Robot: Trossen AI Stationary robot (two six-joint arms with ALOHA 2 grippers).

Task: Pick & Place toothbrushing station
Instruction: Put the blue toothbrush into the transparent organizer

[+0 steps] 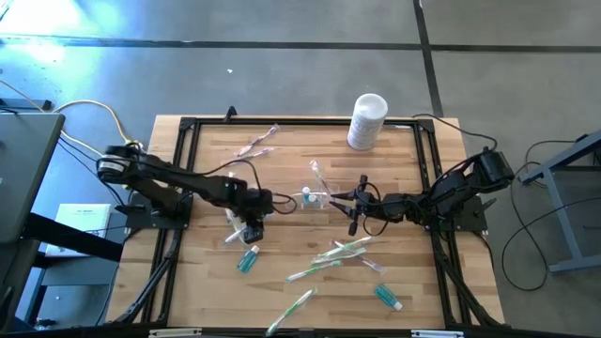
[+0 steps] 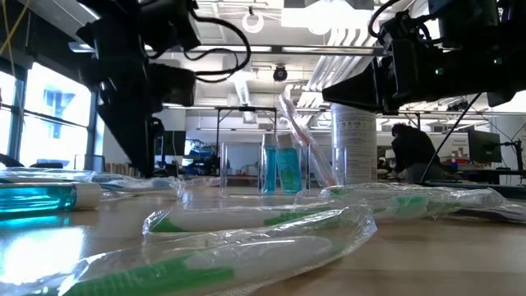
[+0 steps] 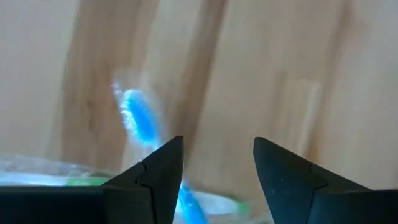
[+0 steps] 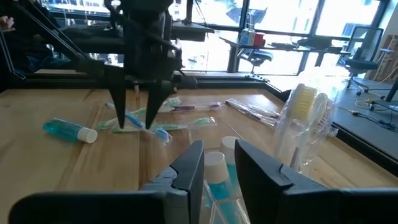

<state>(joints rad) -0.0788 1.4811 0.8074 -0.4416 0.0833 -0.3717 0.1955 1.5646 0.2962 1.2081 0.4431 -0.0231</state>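
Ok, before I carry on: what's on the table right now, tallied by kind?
Toothbrushes: about 8, some overlap in their wrappers
Teal tubes: at least 3, counting what stands in the cup
Clear cup: 1
White canister: 1
Total: about 13

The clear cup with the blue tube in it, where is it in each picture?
High view: the clear cup sits mid-table, between the left tool and the right tool.
Low view: centre, with teal tubes standing inside.
Left wrist view: not in it.
Right wrist view: near the bottom, just behind that arm's own fingers.
Shared landmark: the toothbrush leaning in the cup shows in all three.
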